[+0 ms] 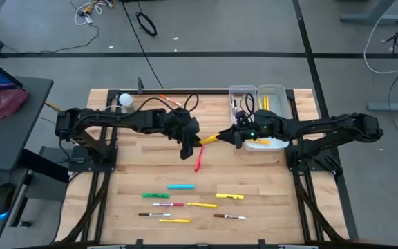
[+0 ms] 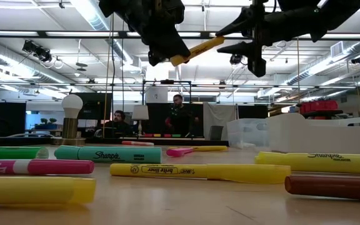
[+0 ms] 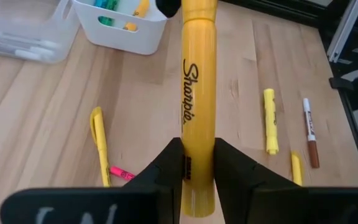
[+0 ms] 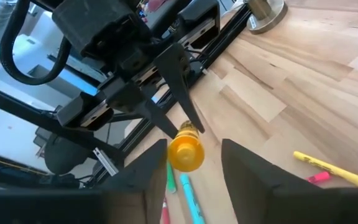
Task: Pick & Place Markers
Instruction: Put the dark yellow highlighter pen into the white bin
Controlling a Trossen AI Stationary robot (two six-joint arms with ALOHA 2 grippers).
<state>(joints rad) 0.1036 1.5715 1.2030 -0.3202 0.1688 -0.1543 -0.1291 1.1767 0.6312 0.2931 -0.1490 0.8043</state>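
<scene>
A thick yellow Sharpie marker (image 3: 199,81) hangs in the air above the middle of the table, with my left gripper (image 3: 197,168) shut on it. Its free end (image 4: 186,152) sits between the fingers of my right gripper (image 4: 191,163), which is open. The gap on one side is plain; whether the other finger touches it, I cannot tell. In the high view the marker (image 1: 214,137) bridges my left gripper (image 1: 188,144) and right gripper (image 1: 238,135). Several more markers (image 1: 185,200) lie flat near the table's front edge. My left gripper pinches the marker's barrel near its rear end (image 3: 198,149) between its two fingers. The fingers come from the table's left, slanting down, and the marker runs on forward along them. It is lifted clear of the table, its far end (image 2: 214,42) slanting up toward my right gripper.
A pink marker (image 1: 199,158) lies on the table just below the held one. A clear bin (image 1: 242,97) and a white bin (image 1: 273,104) holding markers stand at the far right. A white ball on a base (image 1: 125,101) stands at the far left.
</scene>
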